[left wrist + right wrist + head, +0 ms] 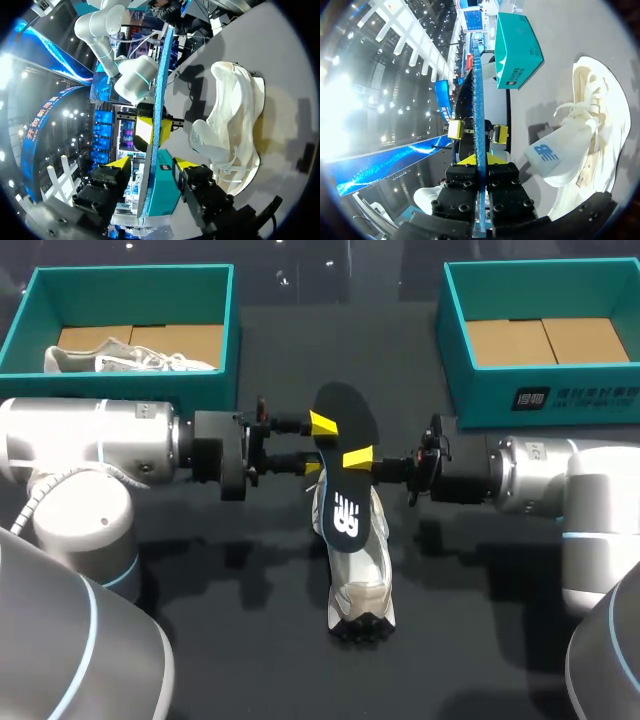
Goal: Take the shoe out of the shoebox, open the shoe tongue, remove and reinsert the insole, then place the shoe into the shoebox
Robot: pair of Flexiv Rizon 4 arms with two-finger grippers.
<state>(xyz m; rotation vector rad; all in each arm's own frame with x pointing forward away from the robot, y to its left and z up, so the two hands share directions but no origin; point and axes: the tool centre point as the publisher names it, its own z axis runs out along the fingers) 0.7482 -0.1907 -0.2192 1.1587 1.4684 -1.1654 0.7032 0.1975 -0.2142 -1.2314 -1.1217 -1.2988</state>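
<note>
- While the shoe (362,585) lies on the black table (250,630) in the lower middle of the head view, the insole (347,502) hangs in the air just above it.
- The shoe is outside both boxes, and its heel points to the bottom edge of the head view.
- The right claw (358,460) comes in from the right side and is clenched on the insole. In the right wrist view its two fingers press the thin insole (478,100) from both sides.
- The left claw (318,445) comes in from the left side, and it is released. In the left wrist view the insole (159,90) runs between its two yellow tips with a gap on each side.
- The two claws face each other across the insole, close together.
- The tongue (545,155) stands up out of the shoe, beside the right claw.
- One teal shoebox (130,280) sits in the upper left of the head view. A pale shoe (120,358) lies inside it.
- The second teal shoebox (540,395) sits in the upper right, and its brown cardboard floor shows.
</note>
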